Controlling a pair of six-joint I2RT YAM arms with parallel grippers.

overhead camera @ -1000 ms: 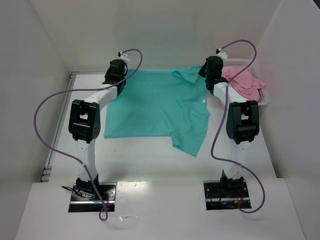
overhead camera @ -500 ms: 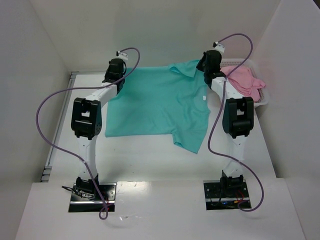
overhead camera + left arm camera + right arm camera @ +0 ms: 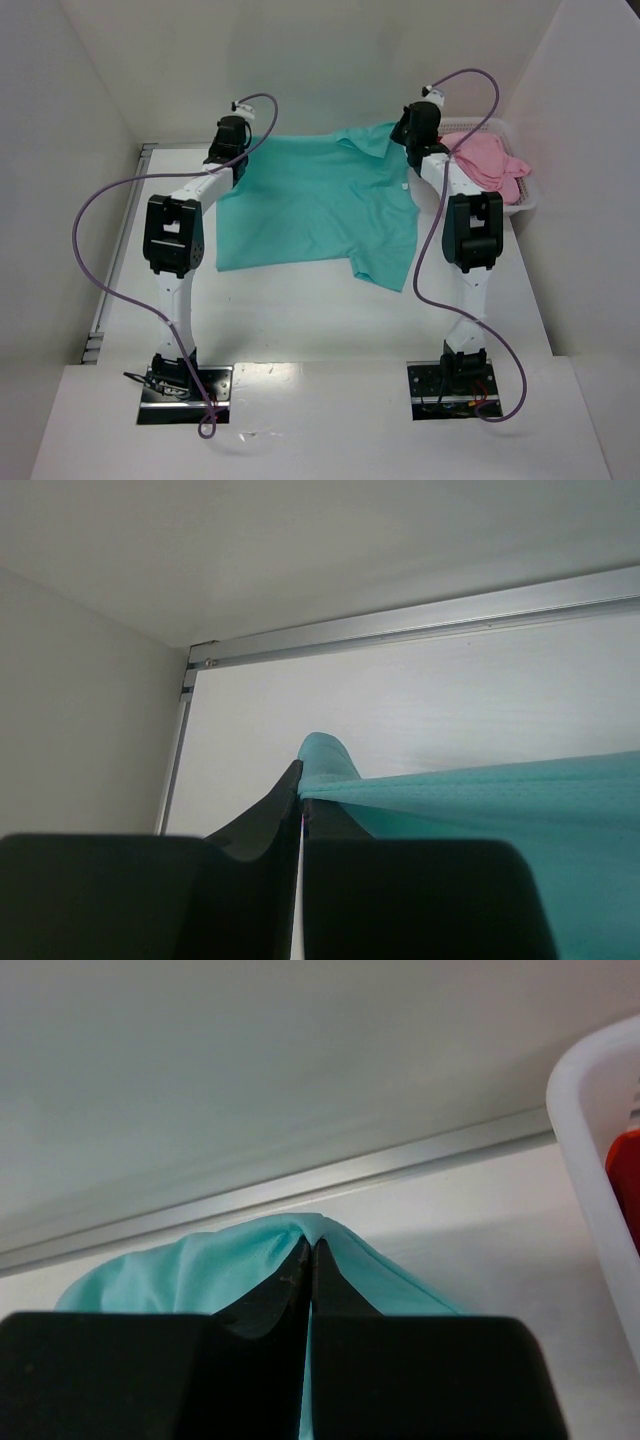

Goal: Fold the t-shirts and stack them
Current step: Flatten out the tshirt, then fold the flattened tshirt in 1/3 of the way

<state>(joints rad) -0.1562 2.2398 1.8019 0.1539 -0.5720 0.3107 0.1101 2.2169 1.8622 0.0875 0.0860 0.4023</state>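
Jaws on the left are clenched on the teal shirt [image 3: 470,810]. Through the left wrist camera I see the two dark fingers [image 3: 265,815] pressed together, with a fold of teal cloth pinched at their tips. The fabric runs off taut toward 3 o'clock. Behind it lies bare white desk [image 3: 400,700] and a metal rail [image 3: 420,615] along the back wall.

From above, my left arm [image 3: 175,235] reaches out to about 11 o'clock on the desk [image 3: 300,320], its wrist over the shirt's far left corner. The shirt [image 3: 310,200] is spread across the middle, its far edge held between the two wrists. Its near hem lies flat on the desk, and one sleeve sticks out at 5 o'clock.

My right arm [image 3: 470,230] reaches to about 1 o'clock, at the shirt's far right corner. The right jaws are also clamped on teal cloth. In the right wrist camera the fingers [image 3: 285,1290] meet in a thin line, and the shirt [image 3: 200,1270] bunches over and around their tips.

At 3 o'clock in that view curves the white rim of the basket [image 3: 590,1160], with a red patch [image 3: 624,1180] inside it, too little for me to tell more. In the overhead view the basket [image 3: 527,200] sits at 2 o'clock on the desk, just beside the right wrist. The pink shirt [image 3: 487,165] is heaped in it and spills over the rim.
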